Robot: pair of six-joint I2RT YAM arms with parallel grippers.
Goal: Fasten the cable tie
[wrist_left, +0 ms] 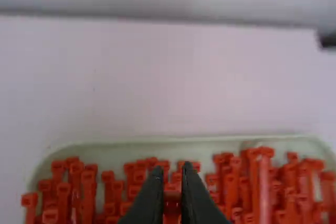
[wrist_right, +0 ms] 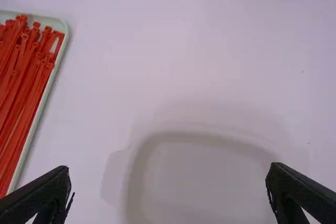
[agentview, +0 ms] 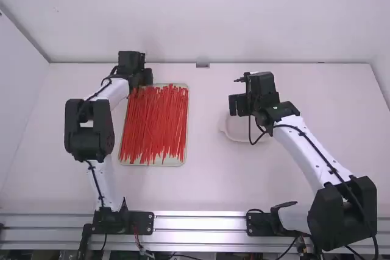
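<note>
A pale green tray (agentview: 152, 164) lies on the white counter (agentview: 213, 175) in front of the left arm. It is packed with red cable ties (agentview: 155, 123) laid lengthwise, their square heads bunched at the far end. In the left wrist view those heads (wrist_left: 257, 182) crowd up against the tray's rounded far rim (wrist_left: 173, 145).

The left gripper (agentview: 138, 81) is raised above that far end of the tray. Its fingers (wrist_left: 152, 198) are drawn close, leaving only a narrow gap, and one cable tie (wrist_left: 171, 205) from the pile sits pinched in that gap.

To the right of the tray, well apart from it, is a shallow white dish (agentview: 228, 128) with rounded corners. Its smooth pale bottom is in plain sight in the right wrist view (wrist_right: 210, 182), with a small tab on the side nearer the tray. The right gripper (agentview: 245, 112) hangs above this dish, spread wide (wrist_right: 168, 171) with nothing between its fingers. The same view catches the tray's far right corner (wrist_right: 38, 103) and the ends of the ties.

A small grey block (agentview: 202, 63) sits at the counter's far edge.
</note>
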